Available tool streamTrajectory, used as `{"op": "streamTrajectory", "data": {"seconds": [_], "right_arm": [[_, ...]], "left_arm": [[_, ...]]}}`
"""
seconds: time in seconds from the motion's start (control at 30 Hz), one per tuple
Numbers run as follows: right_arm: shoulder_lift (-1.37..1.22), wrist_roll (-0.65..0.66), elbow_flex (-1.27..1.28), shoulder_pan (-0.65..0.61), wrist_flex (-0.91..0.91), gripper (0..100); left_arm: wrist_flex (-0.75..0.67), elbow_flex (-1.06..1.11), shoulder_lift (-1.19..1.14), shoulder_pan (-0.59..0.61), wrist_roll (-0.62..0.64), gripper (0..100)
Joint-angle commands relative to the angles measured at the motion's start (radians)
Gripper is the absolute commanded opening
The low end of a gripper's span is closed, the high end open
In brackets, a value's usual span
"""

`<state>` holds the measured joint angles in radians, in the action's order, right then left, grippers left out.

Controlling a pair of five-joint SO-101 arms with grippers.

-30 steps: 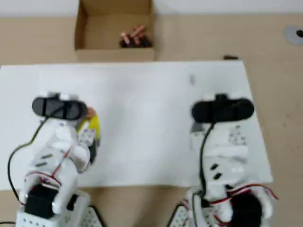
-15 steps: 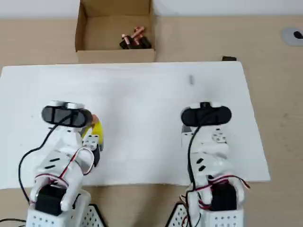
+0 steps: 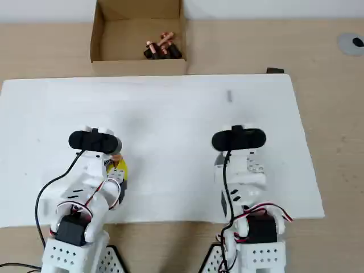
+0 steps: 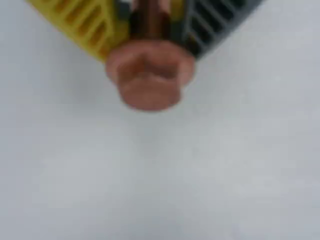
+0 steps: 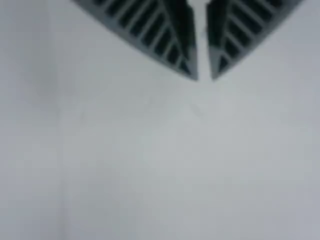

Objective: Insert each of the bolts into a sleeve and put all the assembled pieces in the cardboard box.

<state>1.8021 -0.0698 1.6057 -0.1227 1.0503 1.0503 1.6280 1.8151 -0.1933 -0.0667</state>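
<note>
Bolt (image 4: 150,75) sits pinched in the left pincer (image 4: 150,50), its copper-coloured shank clamped between the yellow finger (image 4: 85,25) and the dark one, its flanged hex head poking out past the tips just above the white sheet (image 3: 170,114) on the worktop (image 3: 330,114). Whether a sleeve is on the shank I cannot tell. The right pincer (image 5: 201,75) hangs over bare sheet with its fingers pressed almost together on nothing. Several dark pieces with copper ends (image 3: 162,48) lie inside the cardboard box (image 3: 102,40) at the far edge of the sheet.

The bolt looks like a small, rigid, light metal part, smooth enough to swivel in a loose grip. Holding it across the shank just behind the head, as here, seems the sound choice, since the flange stops it sliding through.
</note>
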Motion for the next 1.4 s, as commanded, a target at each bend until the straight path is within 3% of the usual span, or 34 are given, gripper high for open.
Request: {"op": "streamTrajectory", "data": {"seconds": [0.0,1.37], "right_arm": [[0.096,0.002,0.041,-0.004,-0.021,1.0],[0.096,0.006,0.085,-0.004,-0.015,1.0]], "left_arm": [[-0.002,0.018,0.001,0.014,0.008,1],[-0.002,0.018,0.001,0.012,0.005,1]]}}
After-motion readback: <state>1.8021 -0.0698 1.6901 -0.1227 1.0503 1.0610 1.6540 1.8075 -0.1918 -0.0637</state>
